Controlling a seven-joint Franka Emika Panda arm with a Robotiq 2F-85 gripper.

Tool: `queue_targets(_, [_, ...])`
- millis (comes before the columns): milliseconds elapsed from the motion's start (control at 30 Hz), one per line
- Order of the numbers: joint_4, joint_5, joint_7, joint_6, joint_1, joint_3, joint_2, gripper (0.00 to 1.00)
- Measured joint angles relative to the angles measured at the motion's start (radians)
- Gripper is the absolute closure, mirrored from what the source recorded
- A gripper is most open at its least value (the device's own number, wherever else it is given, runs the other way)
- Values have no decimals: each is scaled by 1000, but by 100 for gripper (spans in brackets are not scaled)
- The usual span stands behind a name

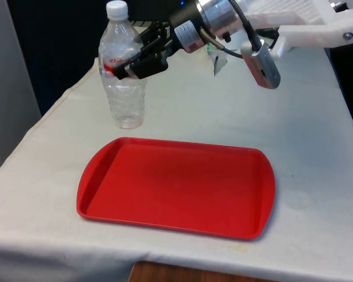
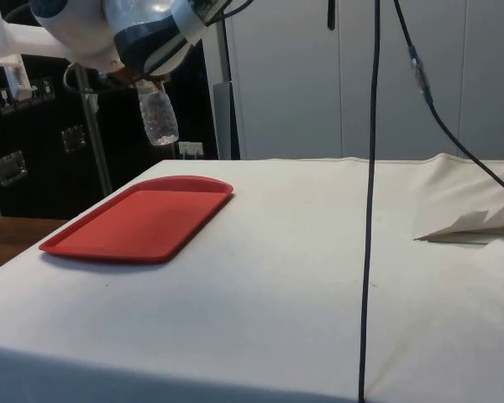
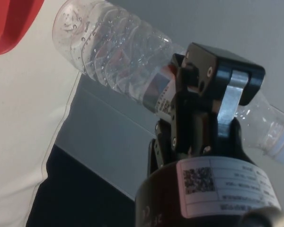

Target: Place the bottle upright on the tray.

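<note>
- A red tray [image 1: 176, 188] is seen lying flat on the white-clothed bench [image 1: 306, 147], nearest the front camera; nothing is carried on it.
- Beyond the tray, toward 11 o'clock from its middle in the front view, a clear plastic bottle [image 1: 122, 82] with a white cap [image 1: 117, 9] is held upright, cap uppermost.
- In the side view the bottle [image 2: 158, 117] is seen hanging in the air, its base well clear of the tray [image 2: 143, 220] and the cloth.
- The bottle is gripped at its red-labelled middle by the black end effector [image 1: 135, 59], which is closed on it from the 3 o'clock side in the front view.
- In the wrist view the fingers [image 3: 189, 109] are seen pressed against the label band of the bottle [image 3: 113, 56], and droplets can be made out inside the ribbed lower body.
- A corner of the tray [image 3: 9, 23] is caught at the edge of the wrist view, beyond the bottle's base.
</note>
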Motion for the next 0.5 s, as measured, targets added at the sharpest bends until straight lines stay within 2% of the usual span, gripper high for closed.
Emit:
queue_targets(167, [0,0,10,0,0,2,3,97])
queue_targets(500, [0,0,93,0,0,12,23,97])
